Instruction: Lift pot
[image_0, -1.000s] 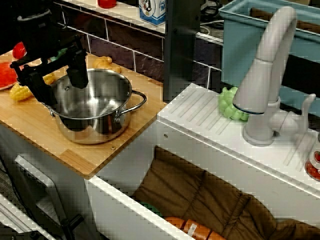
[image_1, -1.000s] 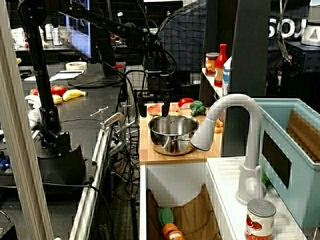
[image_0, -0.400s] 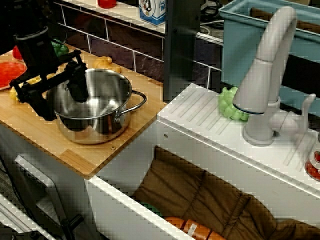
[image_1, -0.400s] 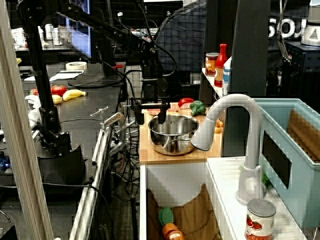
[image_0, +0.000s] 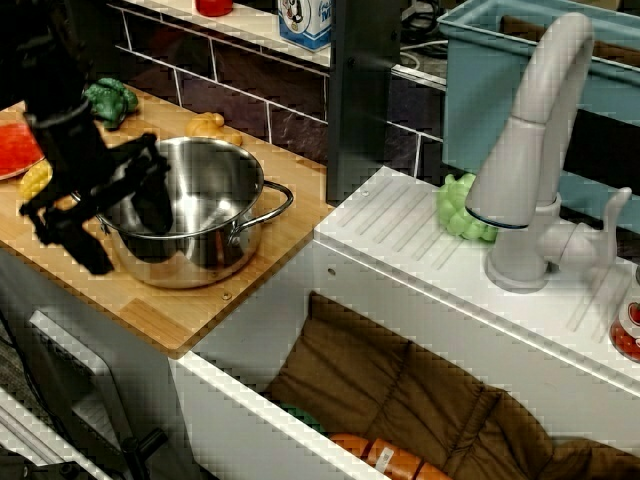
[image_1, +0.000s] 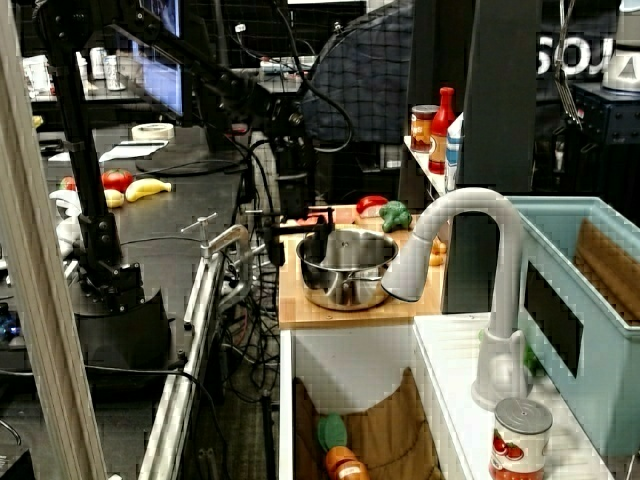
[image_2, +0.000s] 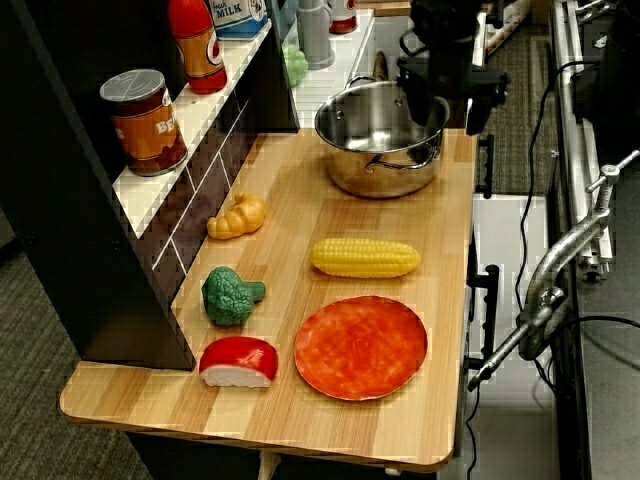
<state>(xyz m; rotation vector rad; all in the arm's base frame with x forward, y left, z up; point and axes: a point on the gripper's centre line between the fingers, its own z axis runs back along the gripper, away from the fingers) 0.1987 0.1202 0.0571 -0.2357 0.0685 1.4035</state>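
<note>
claw (image_0: 115, 220) straddling pot (image_0: 200, 215) rim, wooden counter (image_0: 190, 320)

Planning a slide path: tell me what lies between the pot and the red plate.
In the view along the counter, only the corn cob lies between the pot and the red plate, on bare wood.

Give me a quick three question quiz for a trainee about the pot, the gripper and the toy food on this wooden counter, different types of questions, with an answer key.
1. True or false: the pot has food inside it.
2. Multiple choice: in the view along the counter, what lies nearest the pot? A) the corn B) the broccoli C) the red plate
3. Fill in: the gripper straddles the pot's ____, one finger inside and one outside.

Key
1. False; only bare steel shows inside.
2. A
3. wall (at the rim), on the side by the counter's open edge.
</note>
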